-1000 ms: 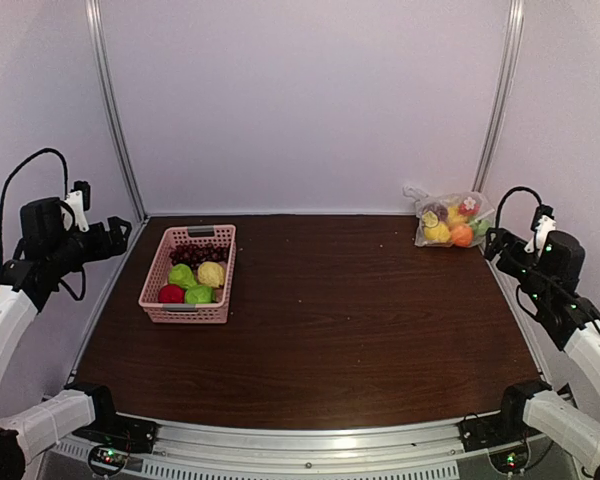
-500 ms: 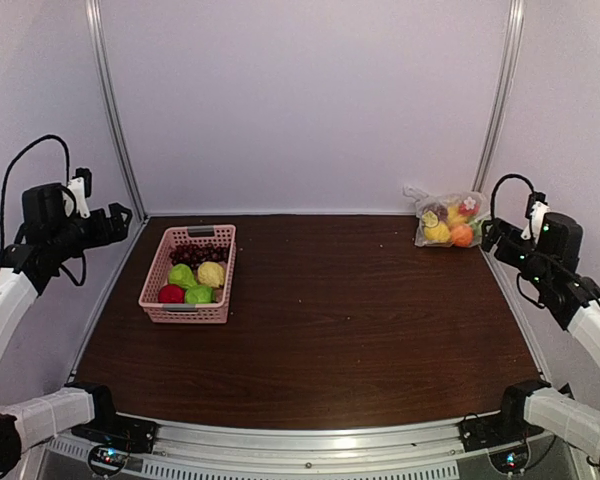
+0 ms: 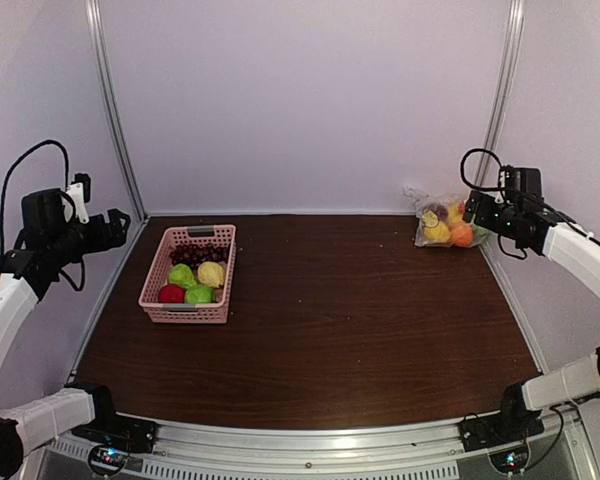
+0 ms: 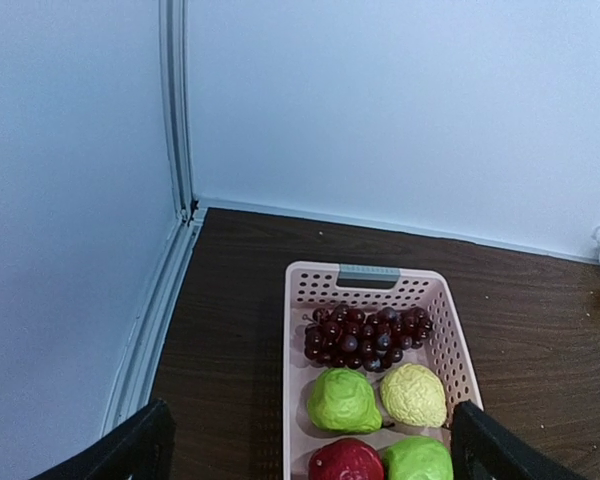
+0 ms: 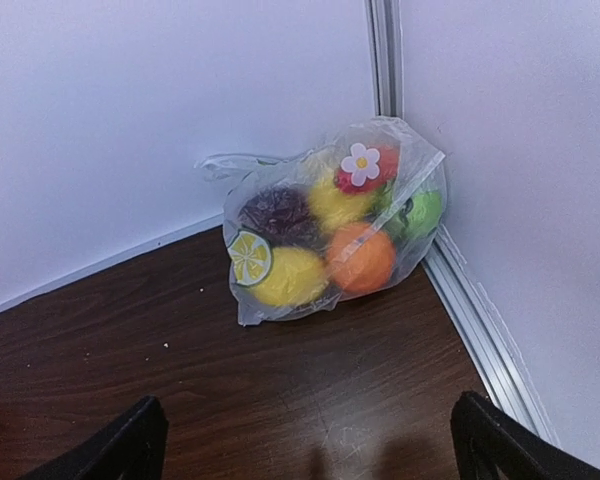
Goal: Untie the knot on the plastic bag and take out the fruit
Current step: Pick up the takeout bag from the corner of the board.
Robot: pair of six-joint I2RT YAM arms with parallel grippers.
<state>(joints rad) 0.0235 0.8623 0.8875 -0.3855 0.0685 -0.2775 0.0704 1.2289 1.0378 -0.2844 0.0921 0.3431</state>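
So, plastic bag (image 5: 330,225): far corner of table (image 3: 360,320), 1 o'clock, knot (image 5: 215,163) tied, fruit (image 5: 360,258) inside.
Right claw (image 5: 315,450): wide, holding nothing, near bag.
Left claw (image 4: 307,445): wide, at 9 o'clock.
Tip: pinch only the knot, pull gently.

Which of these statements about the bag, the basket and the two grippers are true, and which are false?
1. The plastic bag lies in the far right corner of the table. True.
2. The orange lies outside the bag. False: it is inside the bag, with other fruit.
3. The right gripper grips the bag. False: it is open and apart from the bag.
4. The pink basket holds dark grapes. True.
5. The left gripper is shut. False: it is open, with the basket in front of it.
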